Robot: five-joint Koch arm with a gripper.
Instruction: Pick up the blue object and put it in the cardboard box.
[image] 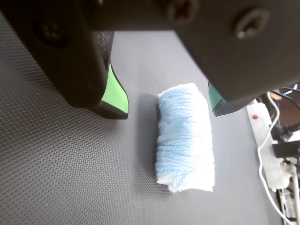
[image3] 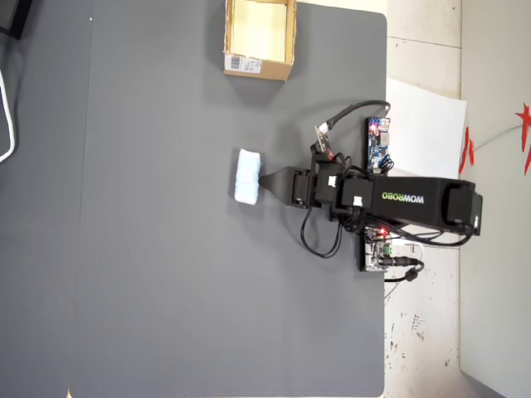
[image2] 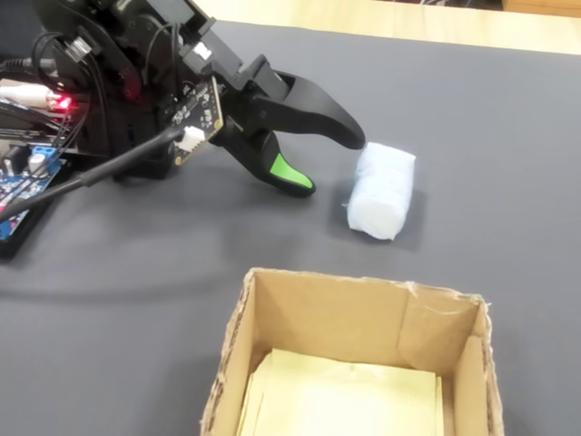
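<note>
Wrist view: the gripper [image: 171, 110] stood wide open and empty, one blue object [image: 185, 137] lying just beyond its jaw tips on the mat [image: 61, 178]. Fixed view: the approach was under way; next, lower and close. Overhead view: one cardboard box [image3: 258, 65] stood well apart from the object.

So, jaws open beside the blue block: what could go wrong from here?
The gripper sits off-centre: one green-tipped jaw is close against the blue block, the other well clear. Closing now may shove or roll it across the mat instead of clamping it.

The block looks soft, so a shallow pinch could slip.

The cardboard box stands well away, so a weak hold might drop in transit.
</note>
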